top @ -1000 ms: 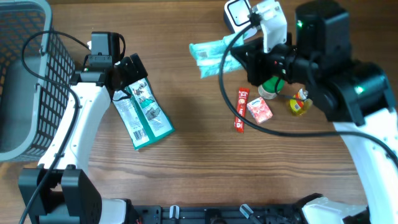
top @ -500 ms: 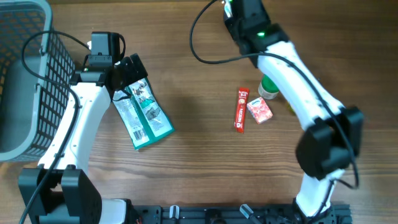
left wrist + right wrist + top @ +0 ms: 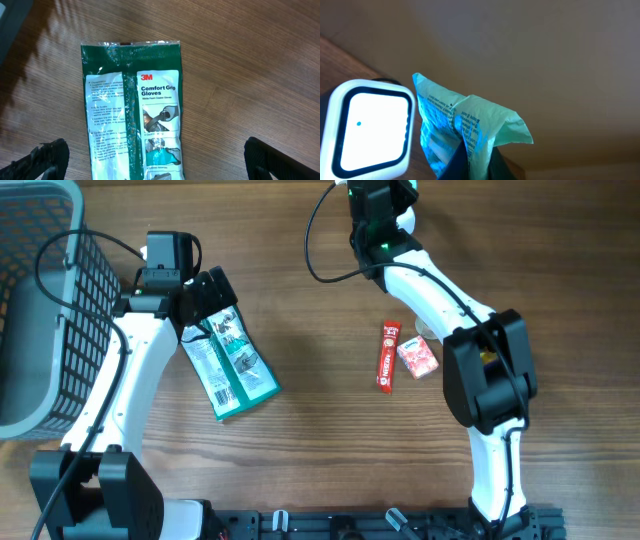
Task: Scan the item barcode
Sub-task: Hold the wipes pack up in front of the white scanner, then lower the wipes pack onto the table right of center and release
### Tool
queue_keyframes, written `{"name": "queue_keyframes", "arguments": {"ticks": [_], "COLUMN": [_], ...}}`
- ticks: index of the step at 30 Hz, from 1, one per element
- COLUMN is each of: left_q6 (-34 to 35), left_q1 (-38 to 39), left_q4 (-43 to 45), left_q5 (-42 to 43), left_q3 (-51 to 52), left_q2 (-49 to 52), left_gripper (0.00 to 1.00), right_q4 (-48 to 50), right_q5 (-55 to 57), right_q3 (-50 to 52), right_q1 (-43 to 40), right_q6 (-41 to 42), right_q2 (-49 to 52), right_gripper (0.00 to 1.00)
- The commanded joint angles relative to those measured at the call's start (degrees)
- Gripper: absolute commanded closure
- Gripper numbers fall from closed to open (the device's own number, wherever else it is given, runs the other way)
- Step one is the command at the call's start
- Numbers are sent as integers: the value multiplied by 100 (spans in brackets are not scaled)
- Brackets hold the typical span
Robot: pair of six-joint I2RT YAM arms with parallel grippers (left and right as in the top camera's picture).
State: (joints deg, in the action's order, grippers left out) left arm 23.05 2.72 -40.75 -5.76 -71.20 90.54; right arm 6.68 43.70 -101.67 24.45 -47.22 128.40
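Note:
In the right wrist view, my right gripper (image 3: 475,156) is shut on a mint-green and blue plastic packet (image 3: 465,120) whose printed side stands up from the jaws. Just left of the packet is the white scanner (image 3: 367,127), its window glowing white. From overhead, the right arm (image 3: 430,270) reaches to the table's far edge; packet and scanner are hidden there. My left gripper (image 3: 160,162) hangs open over a green 3M gloves pack (image 3: 132,105), a finger on either side and neither touching it. That pack (image 3: 232,365) lies flat at the left.
A grey mesh basket (image 3: 40,300) stands at the far left. A red snack bar (image 3: 388,356) and a small red-and-white box (image 3: 418,357) lie mid-right, beside the right arm. A black cable (image 3: 325,240) loops near the far edge.
The right arm has swung from above the small items to the table's far edge, carrying the packet to the scanner. The left arm and gloves pack have not moved.

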Motion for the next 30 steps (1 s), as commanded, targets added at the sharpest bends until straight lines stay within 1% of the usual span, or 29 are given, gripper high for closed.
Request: {"name": "queue_keyframes", "arguments": {"ticks": [1,4,10,13,18,19,21,22,23,25,26,27,28,30], "left_q6": [-26,-26,-26,-26,-26,-26,-26,-26,-26,-26,-26,-26,-26,-26], "left_q1": [-11,-11,-11,-11,-11,-11,-11,-11,-11,-11,-11,-11,-11,-11], "left_q4": [15,15,15,15,15,15,15,15,15,15,15,15,15,15], "left_q5": [-55,-55,-55,-55,-55,-55,-55,-55,-55,-55,-55,-55,-55,-55], "left_q3": [-22,-22,-22,-22,-22,-22,-22,-22,-22,-22,-22,-22,-22,-22], "left_q2": [11,11,11,11,11,11,11,11,11,11,11,11,11,11], "left_gripper": [0,0,0,0,0,0,0,0,0,0,0,0,0,0], "right_q4": [109,116,-472,-435,-492,-564,-1005,-1445,-2105,-3296,-3877,-4651,-5285,-6148], "right_q5": [-155,-129,-420,-280,-131,-133,-313,-527,-881,-1593,-2159,-3132,-4081,-5499], "right_q3": [-81,-79,-70,-72,-72,-72,-72,-72,-72,-72,-72,-72,-72,-70], "right_q1": [24,35,264,293,286,286,286,286,286,286,286,286,286,286], "right_q6": [-396,-649,-675,-695,-774,-656,-278,52,616,2153,3097,4103,4697,5296], "right_q2": [426,708,765,721,74,-153,-651,-944,-1305,-1845,-2070,-2319,-2476,-2553], "right_gripper": [96,96,96,96,96,96,96,96,96,96,96,96,96,96]}}
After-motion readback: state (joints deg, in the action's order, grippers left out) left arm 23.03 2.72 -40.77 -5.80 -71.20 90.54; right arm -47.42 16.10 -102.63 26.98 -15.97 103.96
